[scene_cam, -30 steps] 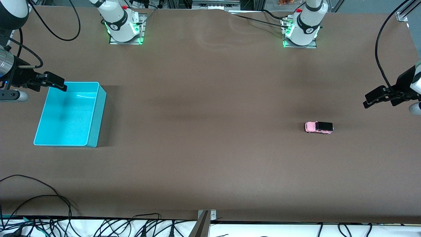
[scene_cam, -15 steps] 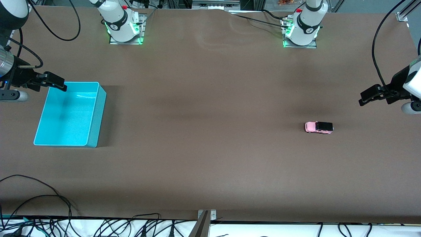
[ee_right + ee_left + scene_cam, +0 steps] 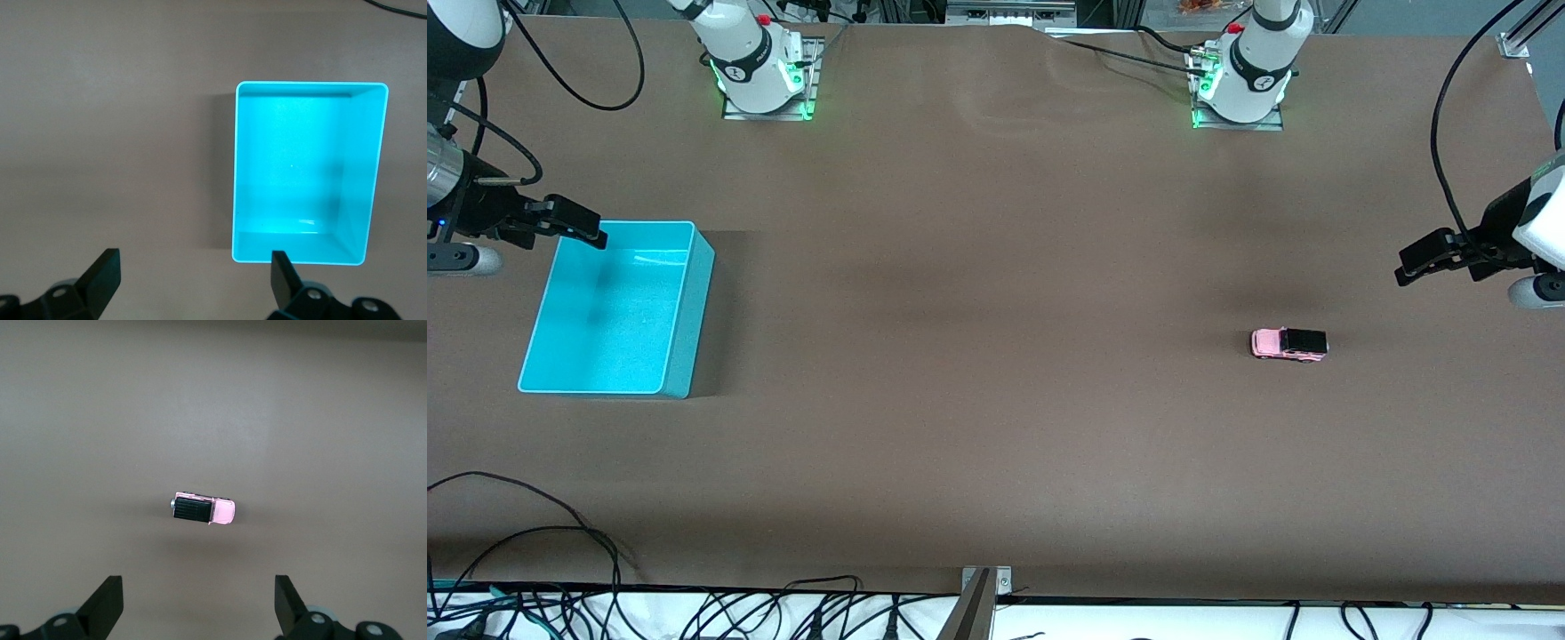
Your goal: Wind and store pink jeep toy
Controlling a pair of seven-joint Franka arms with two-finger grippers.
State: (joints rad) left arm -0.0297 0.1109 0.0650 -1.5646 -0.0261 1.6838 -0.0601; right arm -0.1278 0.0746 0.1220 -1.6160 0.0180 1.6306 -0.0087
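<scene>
The pink jeep toy [image 3: 1288, 344] [image 3: 203, 511], light pink with a black roof, stands on its wheels on the brown table toward the left arm's end. My left gripper [image 3: 1409, 266] [image 3: 199, 603] hangs open in the air over the table at that end, apart from the jeep, nothing between its fingers. The teal bin [image 3: 685, 311] [image 3: 243, 167] sits empty toward the right arm's end. My right gripper [image 3: 587, 227] [image 3: 193, 280] hovers open over the bin's corner farthest from the front camera, holding nothing.
The two arm bases [image 3: 760, 67] [image 3: 1243, 76] stand along the table edge farthest from the front camera. Loose cables [image 3: 560, 533] lie by the table edge nearest the front camera. A metal bracket [image 3: 985, 582] sits at the middle of that edge.
The left gripper has barely shifted toward the middle of the table over the last second. The right gripper, the jeep and the bin have stayed still.
</scene>
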